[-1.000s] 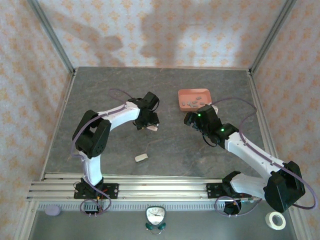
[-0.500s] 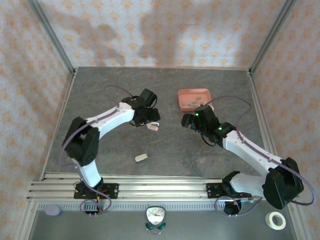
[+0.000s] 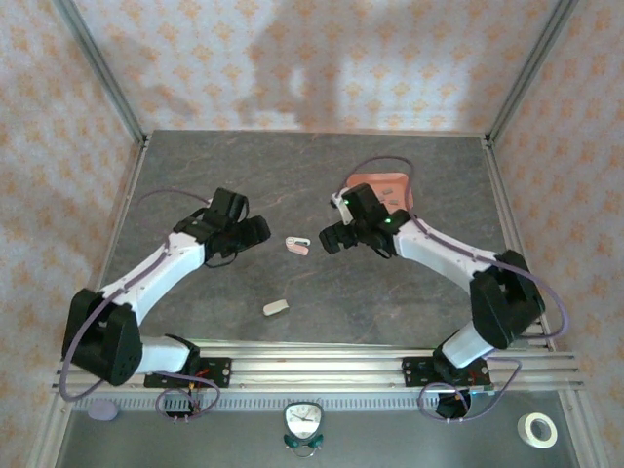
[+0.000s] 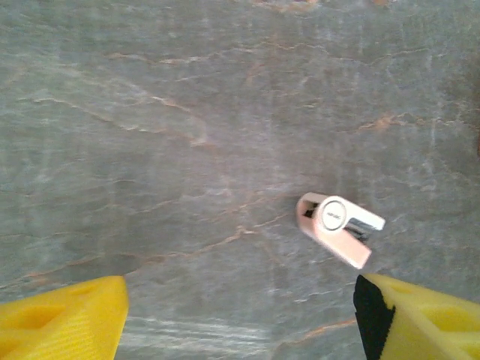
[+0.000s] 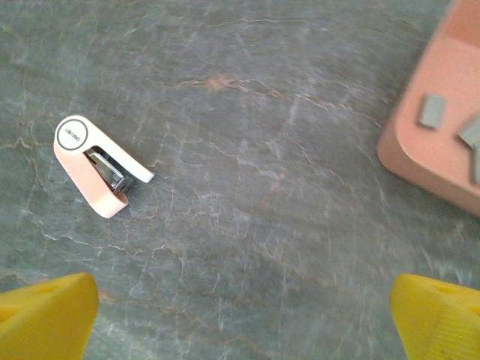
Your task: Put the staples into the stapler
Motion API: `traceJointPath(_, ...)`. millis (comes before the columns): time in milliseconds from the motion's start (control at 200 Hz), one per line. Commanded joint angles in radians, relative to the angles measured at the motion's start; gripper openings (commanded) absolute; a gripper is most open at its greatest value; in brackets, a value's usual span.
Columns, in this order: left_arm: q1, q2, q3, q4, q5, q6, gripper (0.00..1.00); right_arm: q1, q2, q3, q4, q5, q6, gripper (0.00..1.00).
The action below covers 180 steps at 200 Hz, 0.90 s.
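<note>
— Left gripper (image 3: pixel 252 234) spread wide, empty; the stapler (image 3: pixel 297 245) lies on the table (image 3: pixel 195 166) just right of it, unloaded I'd judge
— Right gripper (image 3: pixel 330 237) gapes empty too; staples (image 5: pixel 431 110) lie in the tray (image 5: pixel 401 154). Next: pinch the stapler

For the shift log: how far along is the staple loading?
Done: the stapler looks opened, lying on the table. In hand: nothing; left gripper and right gripper are both open and empty. To do: the staples lie in the pink tray, none picked or loaded.
</note>
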Motion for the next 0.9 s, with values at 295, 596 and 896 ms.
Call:
traceJointPath(295, 0.074, -0.200, -0.159, 0.120, -0.034, 0.180, 0.84, 0.010, 0.274, 0.200, -0.066, -0.217, -0.582, 0.88)
traceJointPath(596, 0.084, -0.159, -0.187, 0.151, 0.009, 0.163, 0.84, 0.025, 0.390, 0.284, -0.095, -0.299, -0.641, 0.90)
traceJointPath(896, 0.084, -0.130, -0.177, 0.160, 0.011, 0.161, 0.84, 0.032, 0.477, 0.363, -0.102, -0.303, -0.653, 0.90)
